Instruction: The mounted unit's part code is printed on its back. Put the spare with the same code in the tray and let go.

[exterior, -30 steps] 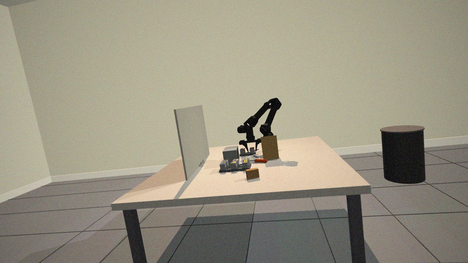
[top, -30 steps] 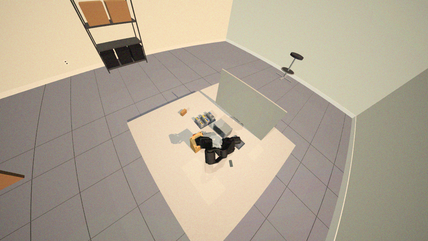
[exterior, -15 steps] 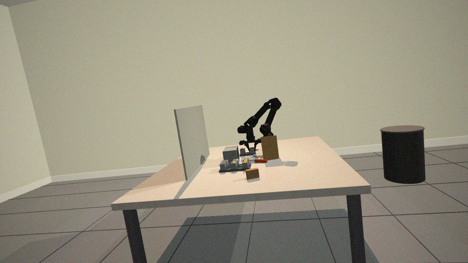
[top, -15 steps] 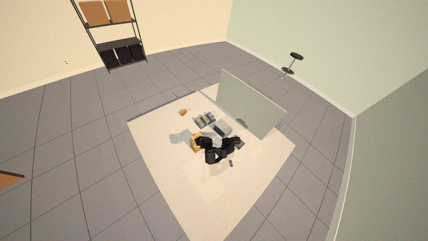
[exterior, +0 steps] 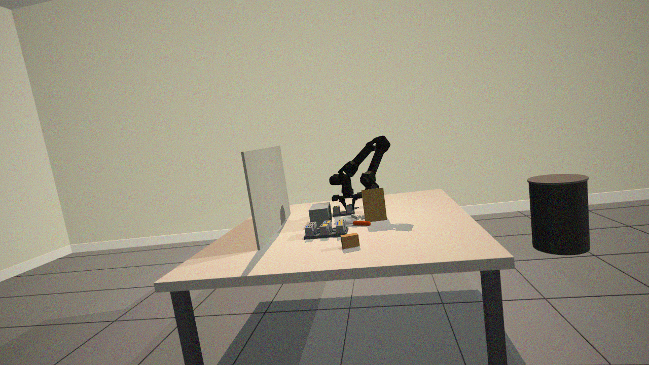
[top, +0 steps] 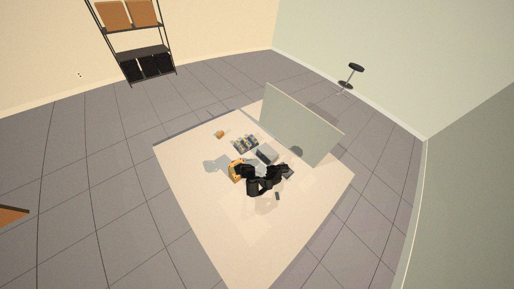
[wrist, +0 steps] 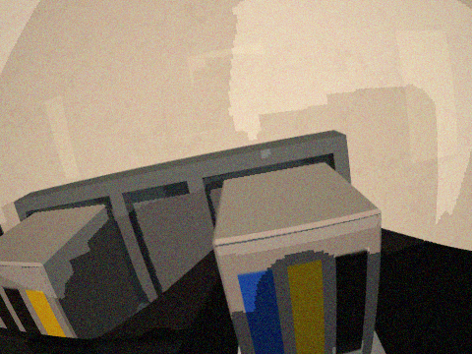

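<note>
My gripper [exterior: 348, 209] [wrist: 287, 244] points down and is shut on a grey unit [wrist: 300, 197] with blue, yellow and black stripes. The unit sits at the right slot of a dark three-slot rack [wrist: 147, 169] [exterior: 343, 214]. Another unit [wrist: 74, 231] [exterior: 336, 209], with black and yellow stripes, stands in the left slot; the middle slot is empty. What looks like the tray [top: 288, 174] lies partly under the arm in the top view. Several striped units [top: 247, 144] [exterior: 324, 227] stand on another rack. No printed code is legible; the fingertips are hidden in the top view.
A grey box [top: 267, 152] [exterior: 319, 212] stands near the racks. A tall panel [top: 298, 122] [exterior: 265, 195] rises along one side. A yellow-brown block [top: 234, 176] [exterior: 374, 205] stands by the arm's base, with a red-handled tool [exterior: 361, 223] beside it. A small wooden block [top: 220, 134] [exterior: 350, 241] lies farther off.
</note>
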